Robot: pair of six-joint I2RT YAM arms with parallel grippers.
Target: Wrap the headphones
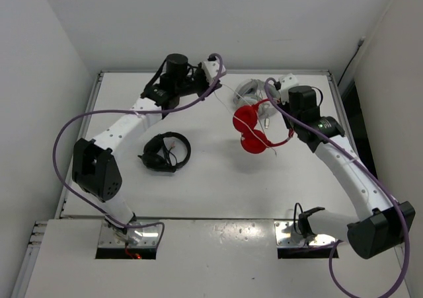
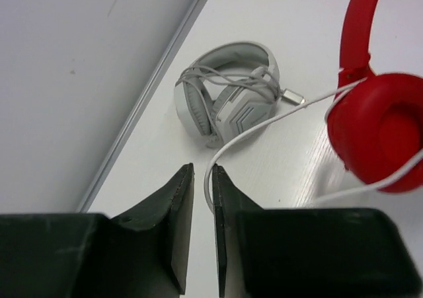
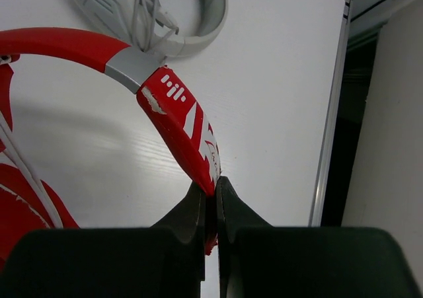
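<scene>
Right pincer [image 3: 211,187] is clamped shut on the red headband, which sits right at its fingertips. Left pincer [image 2: 201,179] stands a crack apart, with the white cable [image 2: 261,126] running through the gap beside one finger. The gap looks wider than the cable, so I judge it loose rather than pinched.

On the worktop [image 1: 211,199], the headphones [image 1: 250,129] hang from that right-hand grip, right of centre. The earcups are low and to the near left of the band, and I cannot tell whether they touch the surface. A grey set [image 1: 250,90] lies just beyond them at the far edge, its own cord bundled on top. A black set [image 1: 165,152] lies well apart on the left. The cable stretches from the red earcups to the left pincer, passing just beside the grey set.

Risks, as I judge them:
- The cable could drop out of the slack left pincer, and any wrap would lose its tension.
- Swinging the cable round could catch the grey set's cord or plug and drag that set along.
- The fingertip hold on a thin, curved band could let the headphones pivot or slide free under a sideways pull.
</scene>
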